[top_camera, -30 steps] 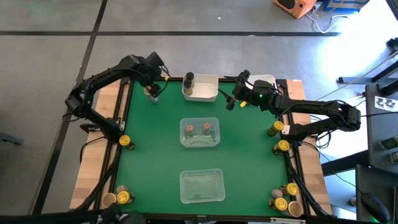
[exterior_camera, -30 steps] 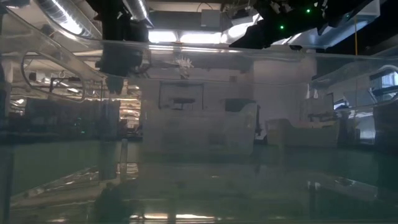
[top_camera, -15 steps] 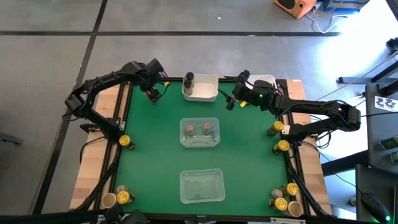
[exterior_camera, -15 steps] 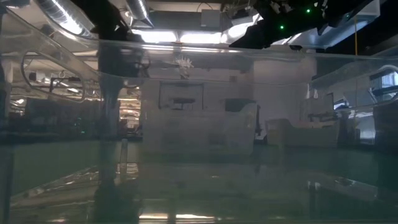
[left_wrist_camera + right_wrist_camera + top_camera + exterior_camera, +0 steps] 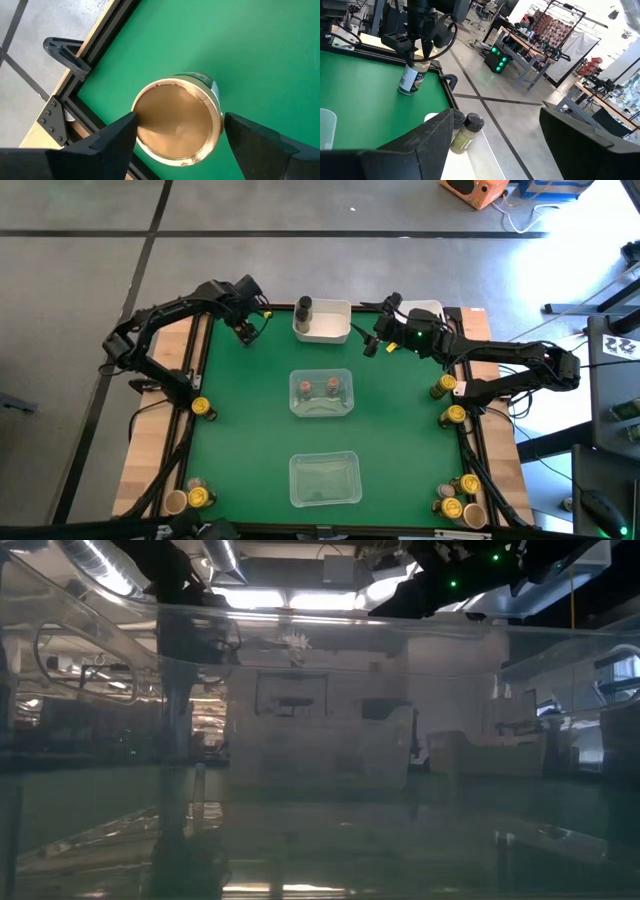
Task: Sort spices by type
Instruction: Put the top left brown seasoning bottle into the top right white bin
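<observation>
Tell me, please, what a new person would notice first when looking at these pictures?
The left gripper stands out first: at the far left corner of the green table its open fingers straddle a tan-lidded jar. Next come the clear tray at the table's centre, holding two reddish-topped jars, and the white bin at the far edge with two black-capped jars. The right gripper hovers near that bin.

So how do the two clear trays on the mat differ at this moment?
The clear tray nearer the white bin, the middle tray, holds two small reddish-topped jars standing side by side. The tray nearest the table's front edge, the front tray, shows nothing in it from above. Both are clear, rounded rectangles of similar size, lined up on the mat's centre.
</observation>
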